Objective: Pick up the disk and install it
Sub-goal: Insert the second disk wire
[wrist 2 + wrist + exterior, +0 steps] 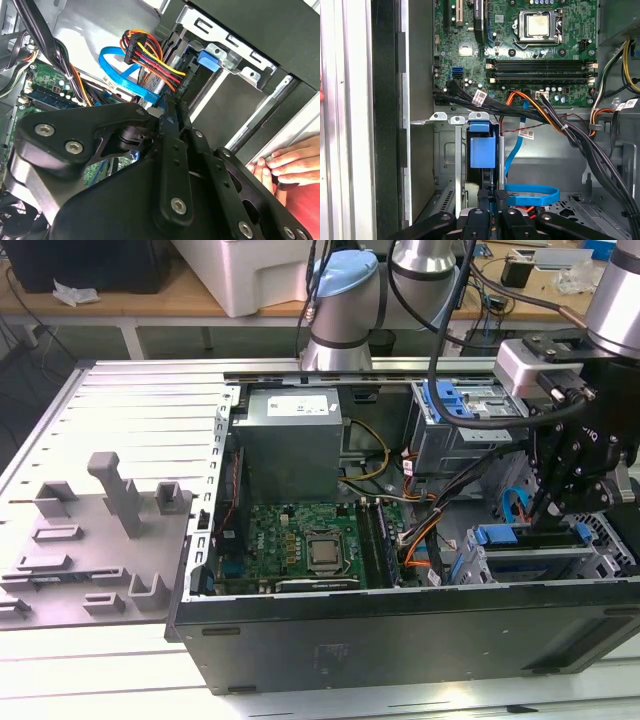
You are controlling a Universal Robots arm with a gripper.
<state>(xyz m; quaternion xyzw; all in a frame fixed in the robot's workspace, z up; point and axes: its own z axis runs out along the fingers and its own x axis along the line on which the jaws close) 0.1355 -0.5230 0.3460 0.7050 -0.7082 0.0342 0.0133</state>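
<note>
Disk (482, 150) stood edge-on in its bay, just ahead of the gripper (490, 210).
Gripper pinched the disk's rear edge; I judged a straight, square push best.

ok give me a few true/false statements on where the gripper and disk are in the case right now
1. The gripper is down at the drive cage on the exterior view's right. True.
2. The case lies closed, its side panel on. False: it is open, the motherboard showing.
3. A hand rests on the case edge in the second wrist view. True.
4. The disk lies on the grey foam tray. False: its blue carrier stands in the cage slot.
</note>
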